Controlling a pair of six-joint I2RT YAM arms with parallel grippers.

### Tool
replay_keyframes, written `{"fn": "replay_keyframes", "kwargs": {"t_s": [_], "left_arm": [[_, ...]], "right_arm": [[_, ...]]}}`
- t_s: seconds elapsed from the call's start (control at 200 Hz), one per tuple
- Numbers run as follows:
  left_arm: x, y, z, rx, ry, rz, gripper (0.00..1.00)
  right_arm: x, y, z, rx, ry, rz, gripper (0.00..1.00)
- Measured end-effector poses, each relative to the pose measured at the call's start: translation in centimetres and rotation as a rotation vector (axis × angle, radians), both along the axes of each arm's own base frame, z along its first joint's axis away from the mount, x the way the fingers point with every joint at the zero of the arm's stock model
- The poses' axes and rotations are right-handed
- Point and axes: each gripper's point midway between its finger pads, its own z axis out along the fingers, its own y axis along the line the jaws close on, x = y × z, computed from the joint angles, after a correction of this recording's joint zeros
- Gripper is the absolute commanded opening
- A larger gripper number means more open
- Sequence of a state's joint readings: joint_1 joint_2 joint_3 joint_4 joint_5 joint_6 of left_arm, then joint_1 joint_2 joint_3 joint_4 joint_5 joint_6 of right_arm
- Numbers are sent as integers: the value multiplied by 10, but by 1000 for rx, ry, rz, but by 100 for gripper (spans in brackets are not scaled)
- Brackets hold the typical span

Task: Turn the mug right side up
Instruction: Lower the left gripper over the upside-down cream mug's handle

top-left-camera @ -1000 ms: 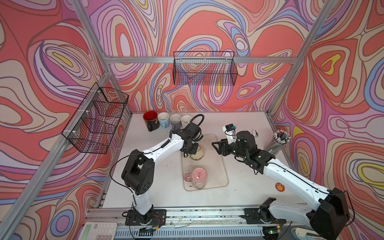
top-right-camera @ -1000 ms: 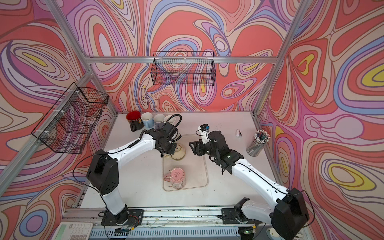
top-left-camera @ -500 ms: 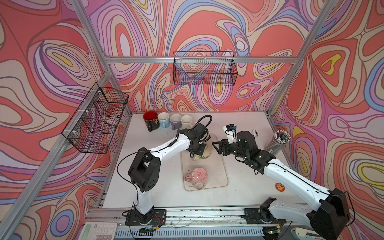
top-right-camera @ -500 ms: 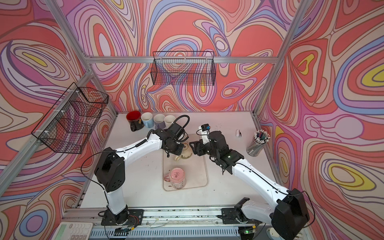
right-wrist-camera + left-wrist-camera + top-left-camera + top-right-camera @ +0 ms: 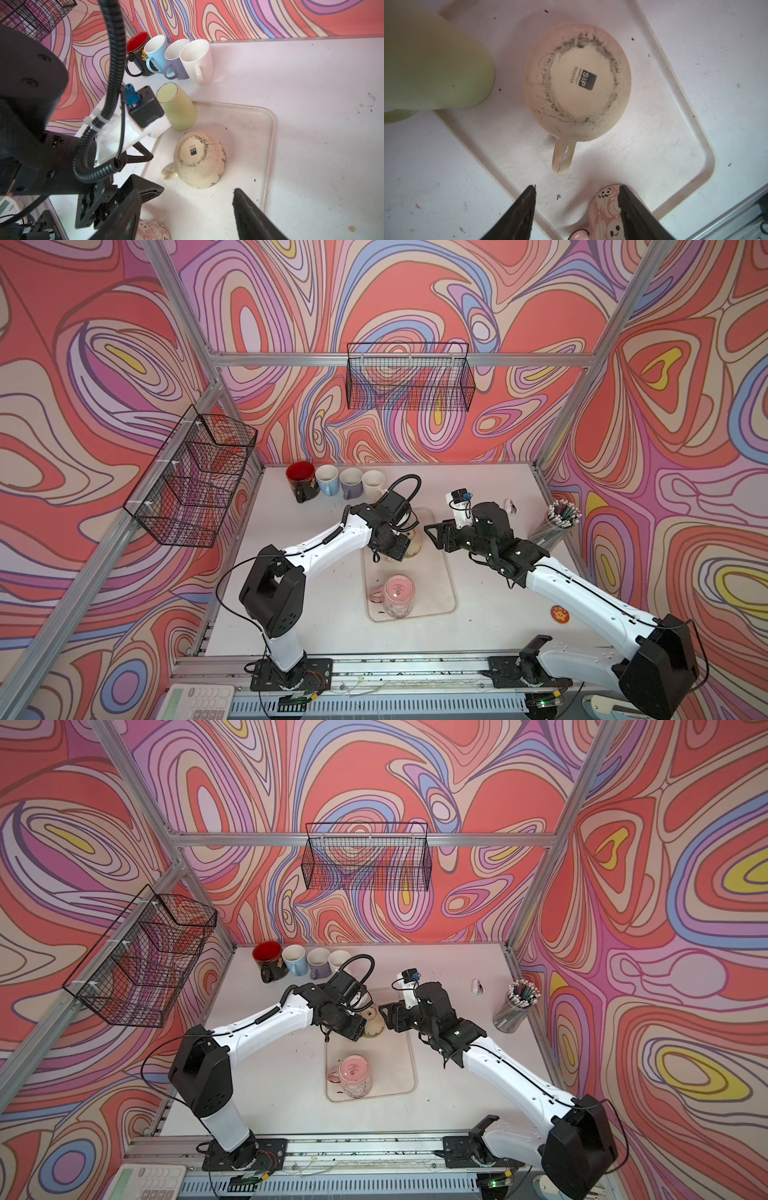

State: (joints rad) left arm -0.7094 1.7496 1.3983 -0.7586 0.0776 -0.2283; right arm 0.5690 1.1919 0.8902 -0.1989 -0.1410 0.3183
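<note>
Worktop (image 5: 498,497): you have one tray (image 5: 434,580) lying at its middle, long edges running from the near edge to the far edge. A row of four upright mugs (image 5: 336,483) stands along the far edge toward the left corner, well apart from the work.

Tray: it carries three pieces. A pale green cup (image 5: 178,108) stands at its far left corner, a pink mug (image 5: 397,597) sits base-up at its near end, and the cream mug (image 5: 577,83) sits between them in the far half. I judge the cream mug to be your task piece, since both arms face it.

Left gripper (image 5: 577,188): the jaws stand apart and hold nothing. It hangs over the tray's left edge, just beside the mug.

Right gripper (image 5: 187,191): the jaws are also apart and empty. It waits just off the tray's right edge, on the mug's opposite side.

Cream mug: it rests rim-down with the stamped base facing up, so its axis is upright and inverted. It touches neither gripper.

Handle (image 5: 563,155): it points toward the tray's left edge, straight at the gap between the left jaws, and stops short of them.

Finding: your left arm is the nearer one to the handle. The right arm faces only the smooth round wall. A flip from the left appears the shorter approach.
</note>
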Motion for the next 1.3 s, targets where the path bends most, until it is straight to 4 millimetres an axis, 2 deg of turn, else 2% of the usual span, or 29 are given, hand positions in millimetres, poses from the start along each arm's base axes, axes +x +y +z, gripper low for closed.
{"fn": "replay_keyframes", "kwargs": {"t_s": [0.125, 0.255, 0.426, 0.526, 0.651, 0.746, 0.876, 0.946, 1.127, 1.297], "left_arm": [[-1, -2, -11, 30, 11, -6, 68], [2, -2, -23, 61, 24, -2, 68], [12, -5, -28, 84, 15, 5, 67], [18, -8, -28, 91, 6, 9, 64], [25, -14, -28, 92, 3, 7, 53], [28, -17, -30, 100, 8, 0, 47], [27, -16, -39, 119, 26, -8, 46], [26, -15, -43, 131, 34, -7, 46], [27, -11, -46, 159, 40, -4, 44], [30, -11, -48, 174, 39, -3, 32]], "right_arm": [[0, -2, -3, -2, 4, -11, 72], [-2, -7, -15, -16, 26, -33, 73], [-3, -13, -26, -35, 44, -58, 73], [-3, -16, -24, -37, 32, -75, 73], [1, -23, -24, -39, 31, -124, 73], [6, -35, -29, -23, 47, -179, 73], [14, -66, -39, 12, 86, -282, 73], [17, -76, -41, 28, 99, -317, 73], [17, -72, -39, 64, 106, -303, 73], [18, -70, -39, 77, 108, -297, 73]]}}
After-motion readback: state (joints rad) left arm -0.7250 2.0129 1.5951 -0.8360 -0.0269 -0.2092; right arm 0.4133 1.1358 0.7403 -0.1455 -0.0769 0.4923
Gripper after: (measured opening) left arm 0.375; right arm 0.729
